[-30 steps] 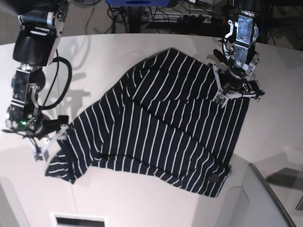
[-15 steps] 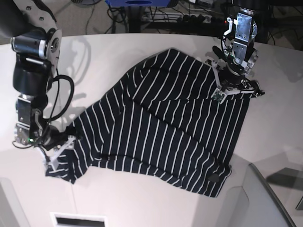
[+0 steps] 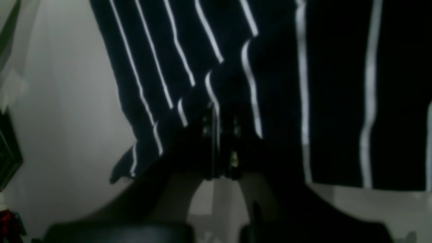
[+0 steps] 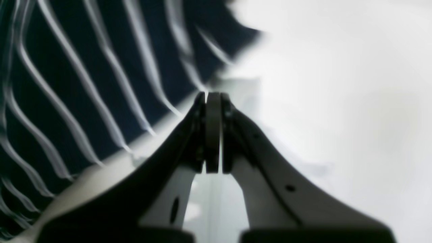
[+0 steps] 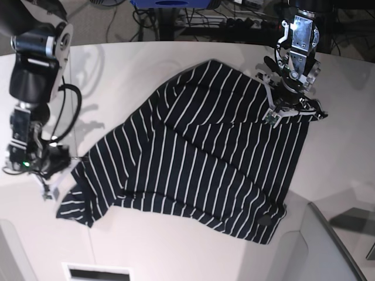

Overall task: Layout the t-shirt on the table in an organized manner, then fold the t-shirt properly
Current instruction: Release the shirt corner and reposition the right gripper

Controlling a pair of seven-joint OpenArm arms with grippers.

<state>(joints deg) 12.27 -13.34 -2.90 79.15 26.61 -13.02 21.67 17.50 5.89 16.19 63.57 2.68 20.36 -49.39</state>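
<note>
The dark t-shirt with thin white stripes lies spread diagonally on the white table. My left gripper sits at its upper right edge, shut on a fold of the striped cloth; in the left wrist view the left gripper is buried in it. Over at the shirt's lower left corner, my right gripper is shut. In the right wrist view the right gripper tips touch the hem of the t-shirt, with no cloth visible between the pads.
Cables and dark equipment lie beyond the table's far edge. A pale angled panel rises at the bottom right. A slotted opening sits at the near edge. A small dark grey piece lies at the shirt's lower right corner.
My right gripper was open beside the shirt's left corner, dipped over it, and has now snapped shut slightly further left. The left gripper has stayed shut on the cloth, barely moving.
</note>
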